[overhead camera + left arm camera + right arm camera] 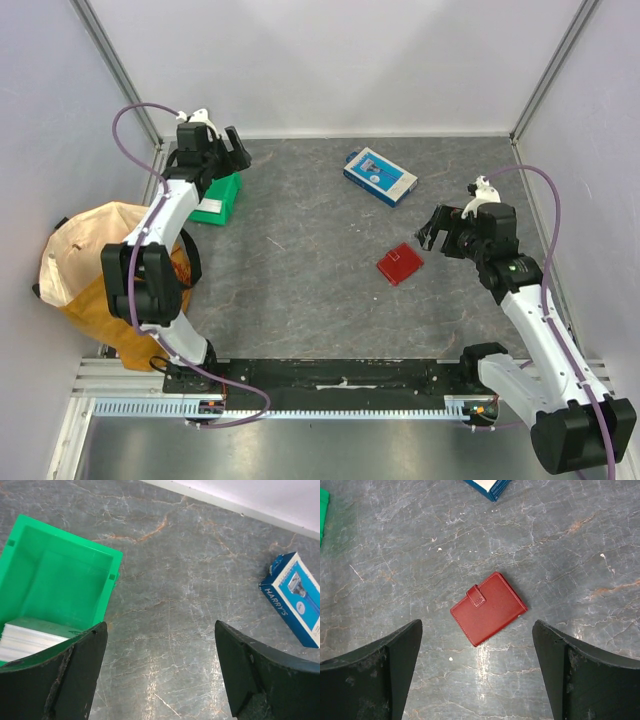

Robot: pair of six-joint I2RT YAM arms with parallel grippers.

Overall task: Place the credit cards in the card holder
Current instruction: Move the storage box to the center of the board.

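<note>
While my left tool [160, 625] and right tool [477, 625] both gape empty, nothing is done yet: the holder [489, 608] lies shut, tab fastened, mid-frame under the right one, and a pale stack, probably the cards [30, 637], sits in the bin [70, 580] at lower left of the left wrist view.

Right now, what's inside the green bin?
A stack of thin pale cards lies in one corner of the green bin; its remaining visible floor is bare. A finger of the left gripper covers the stack's near end.
</note>
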